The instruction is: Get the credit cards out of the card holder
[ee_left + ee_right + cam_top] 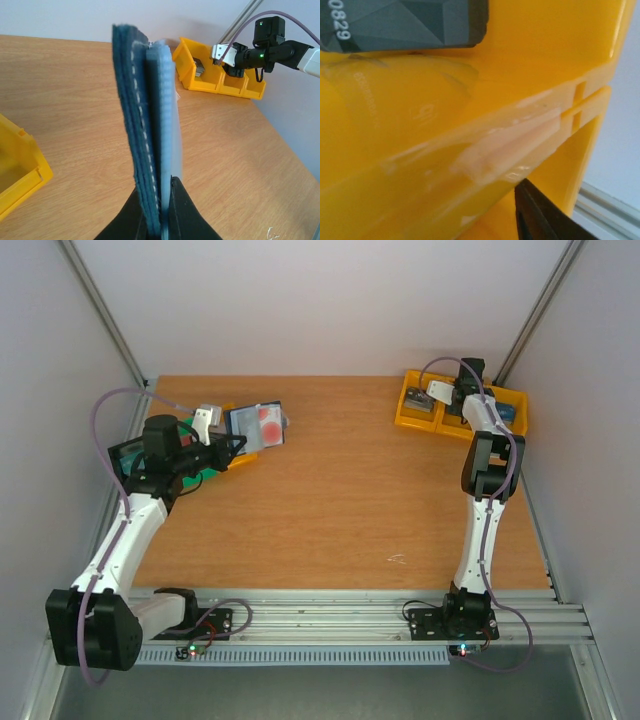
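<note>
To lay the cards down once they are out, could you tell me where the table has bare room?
The broad middle of the table is bare, from the card holder across to the yellow bins and down to the near edge. Crowded: those bins far right, the green bin far left.

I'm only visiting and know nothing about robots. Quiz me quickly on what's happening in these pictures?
1. True or false: the left gripper is clamped on the navy card holder, held up off the table.
2. What colour is the bin that the right gripper reaches into? A green, B yellow, C black.
3. Fill in: the card seen in that bin from the right wrist camera is ____ with white print.

Key: 1 true; 2 B; 3 black.
</note>
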### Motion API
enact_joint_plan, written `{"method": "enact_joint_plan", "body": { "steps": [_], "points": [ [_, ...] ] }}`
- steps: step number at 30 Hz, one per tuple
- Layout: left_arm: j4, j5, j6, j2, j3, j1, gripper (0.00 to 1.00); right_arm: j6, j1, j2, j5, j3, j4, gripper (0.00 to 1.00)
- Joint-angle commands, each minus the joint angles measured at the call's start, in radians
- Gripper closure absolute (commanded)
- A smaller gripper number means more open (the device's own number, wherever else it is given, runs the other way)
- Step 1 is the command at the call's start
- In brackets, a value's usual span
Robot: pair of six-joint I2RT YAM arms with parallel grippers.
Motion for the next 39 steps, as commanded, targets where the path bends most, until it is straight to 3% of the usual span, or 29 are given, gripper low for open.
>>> {"method": "enact_joint_plan", "body": {
  "steps": [1,3,5,6,14,19,23,25,27,30,34,36,39],
  "points": [
    [0.051,0.001,0.024,-0.007,0.019,0.004,1.00,-0.011,-0.004,0.009,0.005,-0.029,0.049,0.47],
    [0.050,0.001,0.023,-0.012,0.019,0.004,1.00,-0.002,-0.004,0.000,0.018,-0.036,0.059,0.29],
    [0.049,0.003,0.023,-0.021,0.016,0.004,1.00,0.032,-0.004,-0.018,0.019,-0.041,0.067,0.04],
    [0.049,0.004,0.022,-0.026,0.014,0.004,1.00,0.051,-0.004,-0.028,0.018,-0.044,0.067,0.02],
    [0.050,0.020,0.017,-0.081,0.002,0.004,1.00,0.128,-0.004,-0.116,0.053,-0.070,0.137,0.01],
    [0.063,0.076,0.005,-0.156,-0.029,0.004,1.00,0.195,-0.003,-0.231,0.184,-0.121,0.341,0.02],
    [0.084,0.128,-0.009,-0.239,-0.074,0.004,1.00,0.417,0.007,-0.365,0.400,-0.128,0.479,0.01],
    [0.110,0.143,-0.031,-0.281,-0.101,0.003,1.00,0.592,0.032,-0.482,0.409,-0.135,0.341,0.02],
    [0.136,0.156,-0.057,-0.320,-0.124,0.003,1.00,0.793,0.072,-0.601,0.303,-0.159,0.182,0.02],
    [0.153,0.163,-0.083,-0.377,-0.141,0.004,1.00,1.050,0.151,-0.783,-0.013,-0.212,0.003,0.01],
    [0.154,0.154,-0.103,-0.458,-0.157,0.004,1.00,1.344,0.286,-1.004,-0.501,-0.385,0.032,0.12],
    [0.148,0.143,-0.129,-0.487,-0.167,0.004,1.00,1.431,0.416,-1.077,-0.587,-0.456,0.081,0.13],
    [0.143,0.116,-0.177,-0.517,-0.177,0.002,1.00,1.524,0.628,-1.116,-0.580,-0.494,0.062,0.17]
  ]
}}
